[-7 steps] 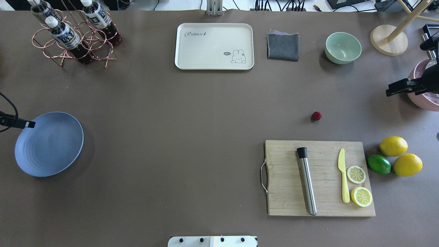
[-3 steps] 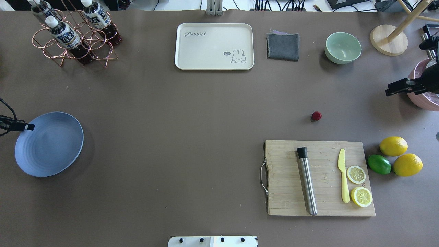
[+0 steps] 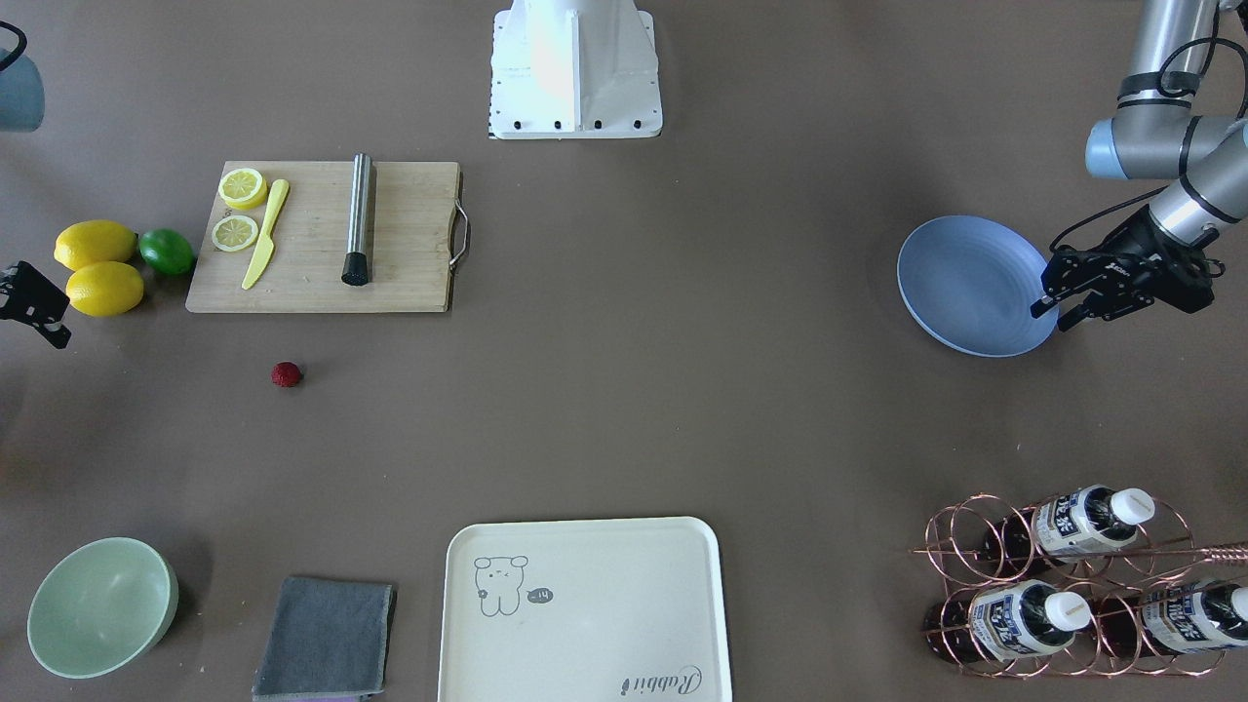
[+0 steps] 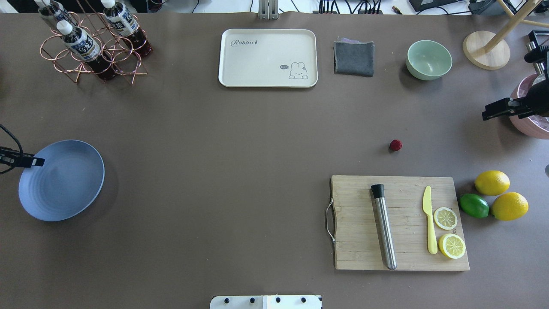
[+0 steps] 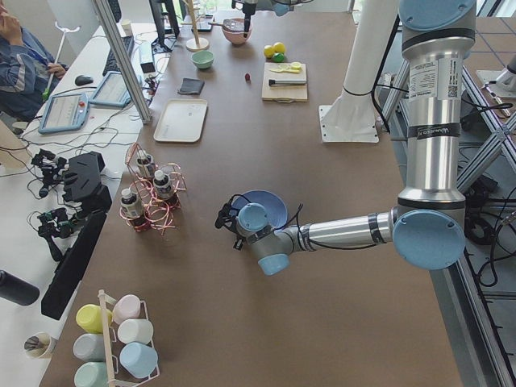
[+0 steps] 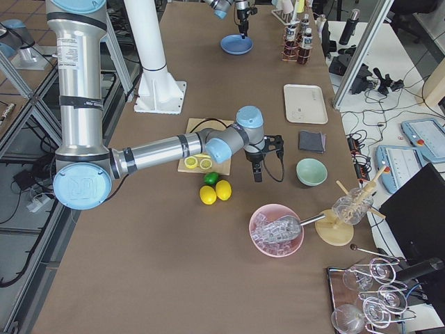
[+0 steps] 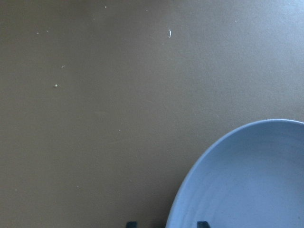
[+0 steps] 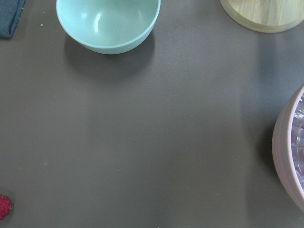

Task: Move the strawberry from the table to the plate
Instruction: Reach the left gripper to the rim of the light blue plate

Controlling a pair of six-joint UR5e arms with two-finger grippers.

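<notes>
The strawberry (image 4: 395,145) lies alone on the bare table (image 4: 240,141), a little beyond the cutting board; it also shows small and dark red in the front view (image 3: 286,374) and at the right wrist view's lower left corner (image 8: 4,207). Far to the left rests the light-blue plate (image 4: 61,180), with nothing in it. My left gripper (image 4: 37,162) hovers over the plate's left rim (image 7: 223,147), open and holding nothing. My right gripper (image 4: 487,115) hangs at the right edge beside a pink bowl, well right of the strawberry, its fingers wide apart and holding nothing.
A wooden cutting board (image 4: 356,253) carries a steel rod, a yellow knife and lemon slices. Two lemons and a lime (image 4: 474,205) lie to its right. At the back stand a cream tray (image 4: 268,58), grey cloth (image 4: 354,58), green bowl (image 4: 429,59) and a bottle rack (image 4: 92,47).
My left gripper has drifted slightly toward the table's near side over the plate's rim. The right gripper and the strawberry have stayed put.
</notes>
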